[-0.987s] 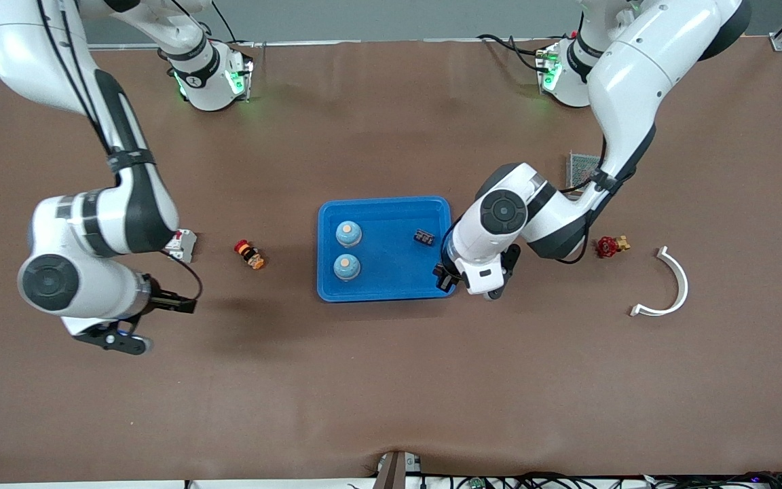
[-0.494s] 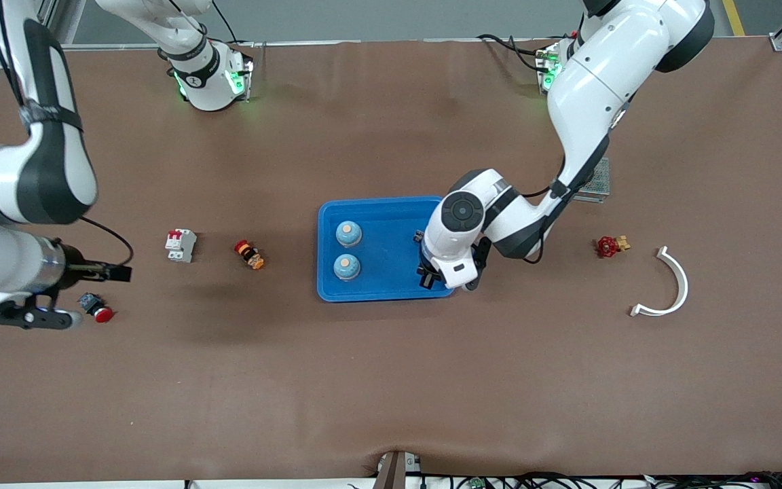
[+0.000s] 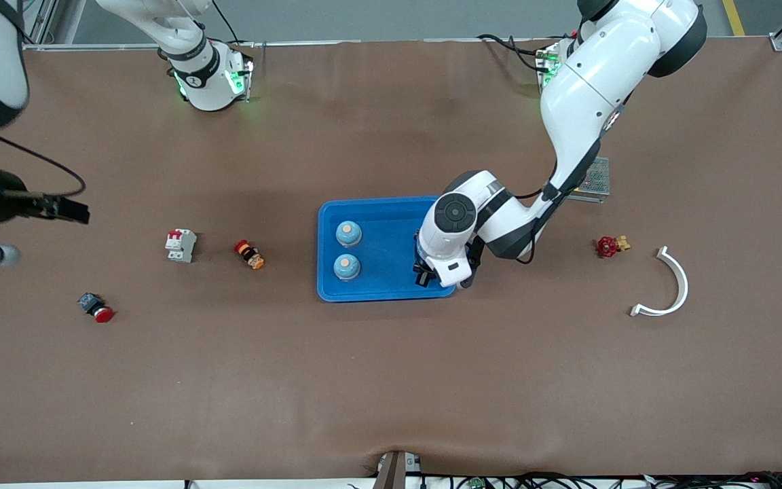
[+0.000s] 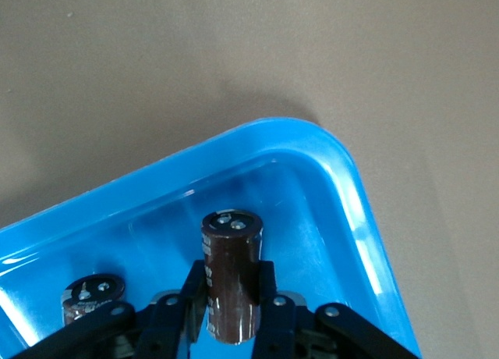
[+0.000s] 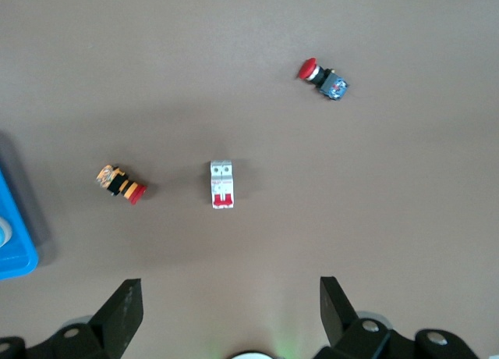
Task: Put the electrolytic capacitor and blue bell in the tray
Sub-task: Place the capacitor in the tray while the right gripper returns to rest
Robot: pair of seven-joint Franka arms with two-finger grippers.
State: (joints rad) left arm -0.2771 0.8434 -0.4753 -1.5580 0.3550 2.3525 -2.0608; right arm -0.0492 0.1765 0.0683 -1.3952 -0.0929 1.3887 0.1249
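My left claw (image 4: 234, 316) is clamped on an electrolytic capacitor (image 4: 231, 273), a dark brown cylinder standing upright between the fingers (image 4: 269, 293), its black top with two silver terminals facing the wrist camera. The claw is over the tray (image 3: 377, 207), inside the corner toward the left arm's end of the desk (image 3: 391, 380) and nearer the front camera. I cannot tell whether the capacitor's base touches the tray floor.

The left wrist view also shows a second capacitor (image 4: 92, 295) of the same look beside the held one, standing in the tray. In the front view the left arm's wrist covers both capacitors, so only the claw's dark tip (image 3: 425, 275) shows at the tray edge.

The front view shows two blue bells (image 3: 348, 233) (image 3: 346, 266) with pale tops in the tray, toward the right arm's end, one nearer the camera than the other.

My right claw (image 5: 230, 308) hangs with fingers wide apart and nothing between them, moving up and away over the right arm's end of the desk. Its wrist view shows a white and red breaker (image 5: 222, 184), an orange and black button (image 5: 122, 183) and a red-capped button (image 5: 323, 78), all apart on the desk, plus a tray corner.

Only the front view shows the red valve (image 3: 611, 245), the white curved piece (image 3: 673, 285) and the metal grid block (image 3: 594, 179) at the left arm's end.
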